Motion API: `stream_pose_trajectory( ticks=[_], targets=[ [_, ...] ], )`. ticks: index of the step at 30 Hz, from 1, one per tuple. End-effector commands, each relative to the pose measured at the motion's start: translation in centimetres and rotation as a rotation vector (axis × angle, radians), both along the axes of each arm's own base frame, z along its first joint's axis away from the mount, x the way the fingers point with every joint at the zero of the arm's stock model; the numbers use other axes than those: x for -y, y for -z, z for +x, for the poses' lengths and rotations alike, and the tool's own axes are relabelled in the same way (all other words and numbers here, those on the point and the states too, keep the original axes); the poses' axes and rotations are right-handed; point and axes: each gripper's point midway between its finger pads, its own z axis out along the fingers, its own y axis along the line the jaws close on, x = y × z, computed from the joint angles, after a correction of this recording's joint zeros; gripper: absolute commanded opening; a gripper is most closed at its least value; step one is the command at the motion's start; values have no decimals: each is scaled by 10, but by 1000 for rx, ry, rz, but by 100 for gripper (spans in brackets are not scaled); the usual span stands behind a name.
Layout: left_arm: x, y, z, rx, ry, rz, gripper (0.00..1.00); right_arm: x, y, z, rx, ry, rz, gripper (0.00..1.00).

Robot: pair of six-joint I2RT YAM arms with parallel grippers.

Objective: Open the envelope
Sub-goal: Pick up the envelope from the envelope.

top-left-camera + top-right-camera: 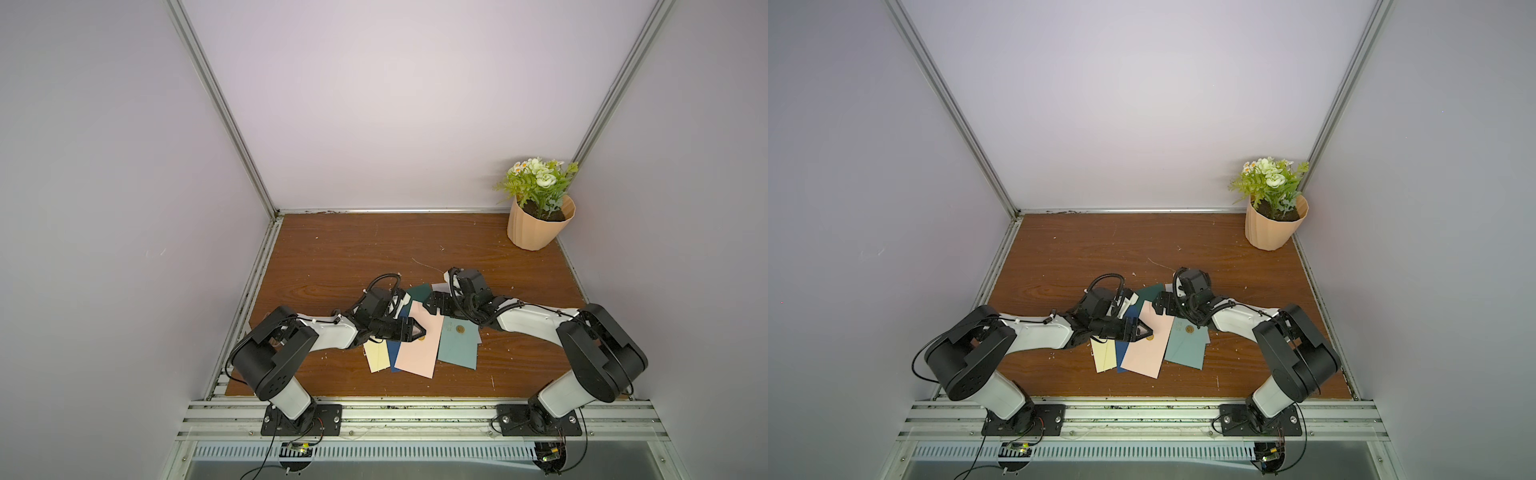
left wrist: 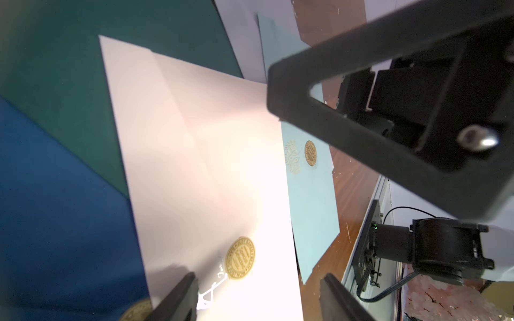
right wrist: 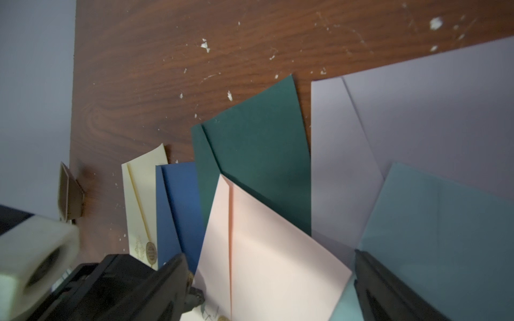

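The pink envelope [image 1: 417, 353] lies on top of the other envelopes [image 1: 459, 345], flap down under a gold seal [image 2: 239, 258]. My left gripper [image 2: 260, 276] is low over that seal, jaws apart with the seal between them, gripping nothing. My right gripper [image 3: 269, 261] is beyond the seal at the envelope's far corner. Its jaws are wide and straddle that corner unpinched.

Pink envelope [image 3: 272, 250] between wide-apart fingers [image 3: 389, 291]
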Motion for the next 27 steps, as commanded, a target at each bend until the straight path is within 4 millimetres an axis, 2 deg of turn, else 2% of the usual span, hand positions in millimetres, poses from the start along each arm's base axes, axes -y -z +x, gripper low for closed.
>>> stream_pose_trajectory(
  ticks=[1,6,11,13,16,18,20,22,25,27],
  targets=[
    [-14,38,-22,-113,-7,91,72,-11,-6,-1,-27,-22,68,96],
    [-14,41,-21,-119,-13,96,72,-23,-14,-8,-38,-69,149,83],
    [-15,45,-21,-125,-15,103,71,-31,-27,-15,-36,-101,229,63],
    [-15,46,-21,-126,-16,105,72,-32,-30,-17,-38,-108,245,60],
    [-15,44,-20,-122,-17,101,72,-31,-27,-21,-38,-113,235,57],
    [-13,41,-19,-112,-18,92,72,-25,-20,-21,-34,-100,185,51],
    [-12,37,-17,-100,-20,83,72,-19,-12,-21,-29,-90,128,38],
    [-11,33,-15,-89,-21,73,72,-18,-9,-21,-26,-89,111,30],
    [-8,25,-13,-73,-15,57,72,-19,-13,-20,-15,-97,116,11],
    [-5,17,-10,-58,-12,47,72,-21,-18,-19,-3,-103,122,4]
  ],
)
